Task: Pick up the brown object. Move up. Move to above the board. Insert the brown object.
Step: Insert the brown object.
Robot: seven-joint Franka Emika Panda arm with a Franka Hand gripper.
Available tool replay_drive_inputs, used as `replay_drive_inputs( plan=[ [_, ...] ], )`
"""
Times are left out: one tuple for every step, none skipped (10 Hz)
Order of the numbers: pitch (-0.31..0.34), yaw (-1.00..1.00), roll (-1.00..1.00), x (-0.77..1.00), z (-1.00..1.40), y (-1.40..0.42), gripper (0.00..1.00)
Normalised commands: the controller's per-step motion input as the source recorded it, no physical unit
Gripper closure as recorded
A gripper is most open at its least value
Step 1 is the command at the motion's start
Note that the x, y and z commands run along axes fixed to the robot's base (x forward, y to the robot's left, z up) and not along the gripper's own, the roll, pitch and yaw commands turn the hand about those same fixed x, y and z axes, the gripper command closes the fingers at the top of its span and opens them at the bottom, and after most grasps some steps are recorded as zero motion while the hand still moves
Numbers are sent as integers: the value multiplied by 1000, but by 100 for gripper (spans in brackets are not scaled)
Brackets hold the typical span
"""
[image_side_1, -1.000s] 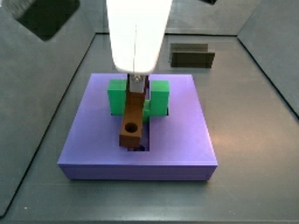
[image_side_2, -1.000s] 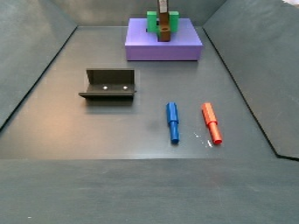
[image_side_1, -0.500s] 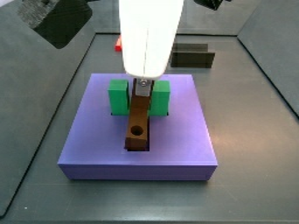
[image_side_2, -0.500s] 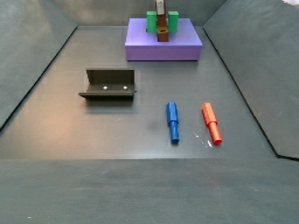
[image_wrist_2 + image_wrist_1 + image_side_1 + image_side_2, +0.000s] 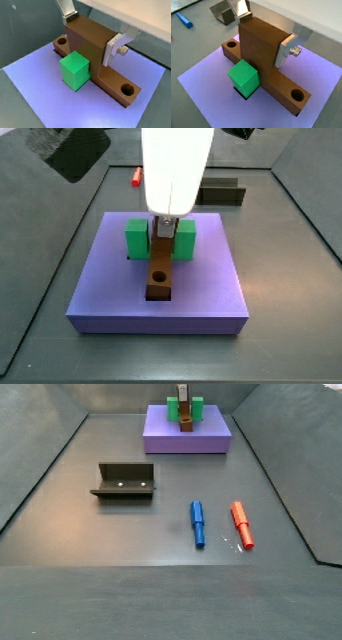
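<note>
The brown object (image 5: pixel 160 274) is an orange-brown T-shaped block that lies along the central groove of the lavender board (image 5: pixel 107 288). A round hole shows at each end of its bar in both wrist views. My gripper (image 5: pixel 163 226) stands straight above it. The gripper (image 5: pixel 264 37) is shut on the raised middle block (image 5: pixel 90 50), one silver finger (image 5: pixel 290 46) flat against each side. A green block (image 5: pixel 243 76) stands on the board against the brown object. In a side view the board (image 5: pixel 167 439) sits at the far end of the floor.
The dark fixture (image 5: pixel 124 480) stands on the grey floor, away from the board, and shows behind it in a side view (image 5: pixel 221 193). A blue peg (image 5: pixel 198 522) and a red peg (image 5: pixel 242 524) lie side by side on the floor. Grey walls enclose the floor.
The gripper has come down with the brown object. Its bar hung slightly above the board a second ago and now sits at the mouth of the groove. The fingers stay on it.
</note>
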Motion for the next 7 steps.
replay_drive_inputs(
  plan=[
    [-51, 69, -101, 263, -49, 0, 100],
    [-147, 43, -134, 37, -206, 0, 100],
    [-166, 0, -80, 0, -289, 0, 100],
    [-156, 0, -33, -77, -431, 0, 100],
    [-287, 20, 0, -397, -649, 0, 100],
    [-330, 34, -4, -531, -597, 0, 100],
    [-316, 43, -11, -477, -440, 0, 100]
  ],
)
